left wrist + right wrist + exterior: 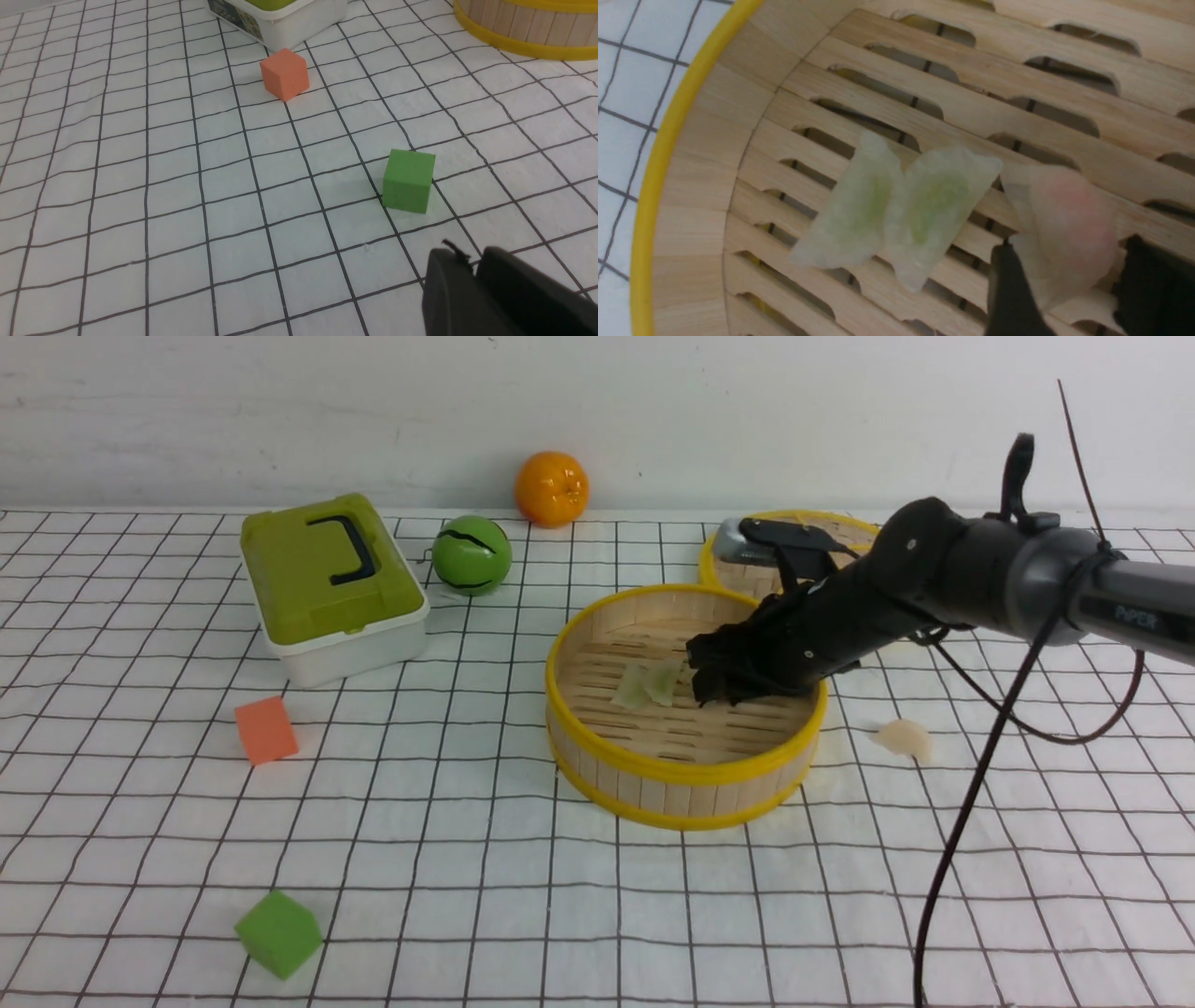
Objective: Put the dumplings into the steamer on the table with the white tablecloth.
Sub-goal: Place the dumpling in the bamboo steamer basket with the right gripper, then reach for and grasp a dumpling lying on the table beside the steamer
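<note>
The steamer (686,770) stands on the grid tablecloth (467,859) right of centre. Two pale green dumplings (647,685) lie side by side on its slatted floor, also in the right wrist view (857,210) (936,205). My right gripper (724,677) is down inside the steamer. Its jaws stand apart around a pinkish-white dumpling (1059,219) that rests on the slats, with a sliver of wood showing beside one finger (1153,280). Another pinkish-white dumpling (904,737) lies on the cloth right of the steamer. My left gripper (472,261) is shut and empty above the cloth near the green cube (408,179).
The flat woven lid (794,518) lies behind the steamer, partly hidden by my right arm. A green-lidded box (327,579), green ball (471,555) and orange (552,488) stand at the back. An orange cube (266,730) and the green cube (278,933) lie at the left.
</note>
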